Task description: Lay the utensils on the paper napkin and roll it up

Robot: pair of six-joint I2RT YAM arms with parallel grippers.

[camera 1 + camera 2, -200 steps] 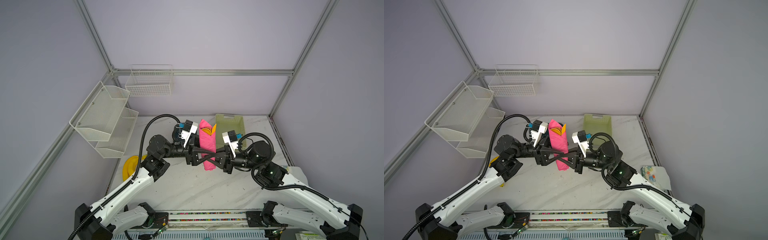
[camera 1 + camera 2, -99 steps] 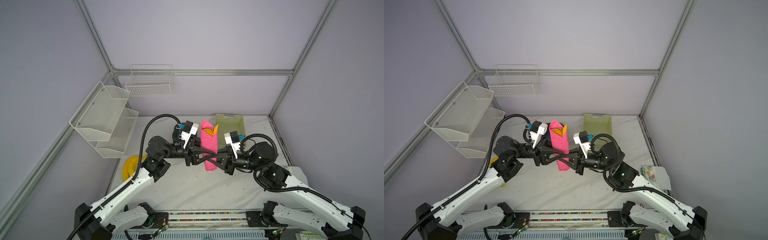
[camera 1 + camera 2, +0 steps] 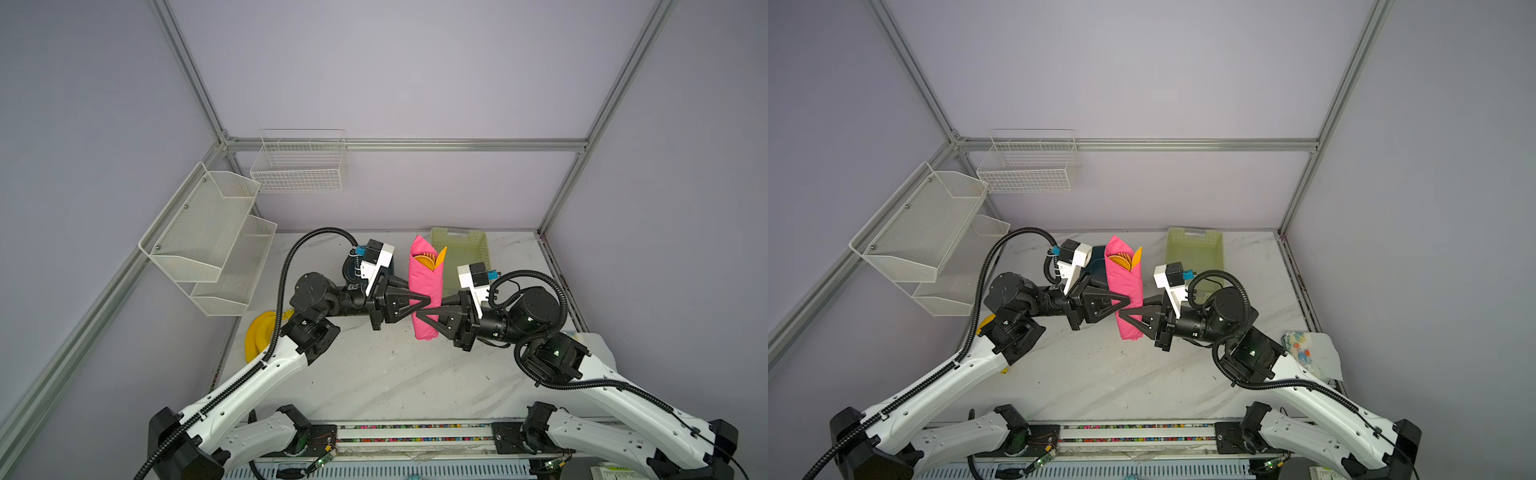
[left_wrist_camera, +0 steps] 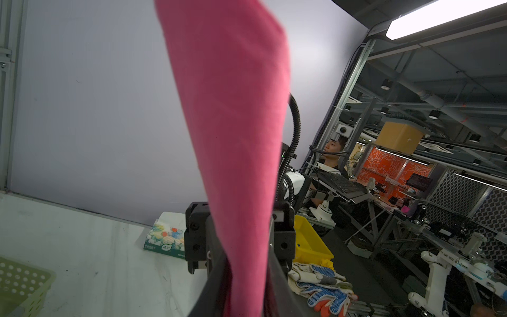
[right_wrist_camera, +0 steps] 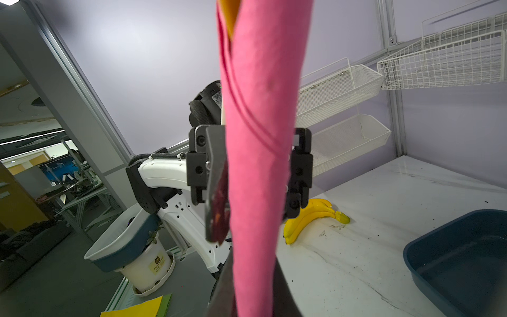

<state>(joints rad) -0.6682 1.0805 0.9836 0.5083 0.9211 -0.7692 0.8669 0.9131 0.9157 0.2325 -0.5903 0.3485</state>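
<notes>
Pink paper napkin (image 3: 424, 286), rolled round the utensils (image 3: 432, 259), hangs clamped by right tool (image 3: 417, 314) and, apparently, left tool (image 3: 427, 300); uneven pulling could unroll it and spill them.

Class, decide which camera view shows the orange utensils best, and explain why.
In both top views the utensils poke visibly from the open end of the rolled paper napkin. The right wrist view catches only an orange sliver at the frame edge. The left wrist view shows just pink napkin, no utensils.

Utensils (image 3: 430, 261) mostly hidden inside rolled paper napkin (image 3: 424, 279).
</notes>
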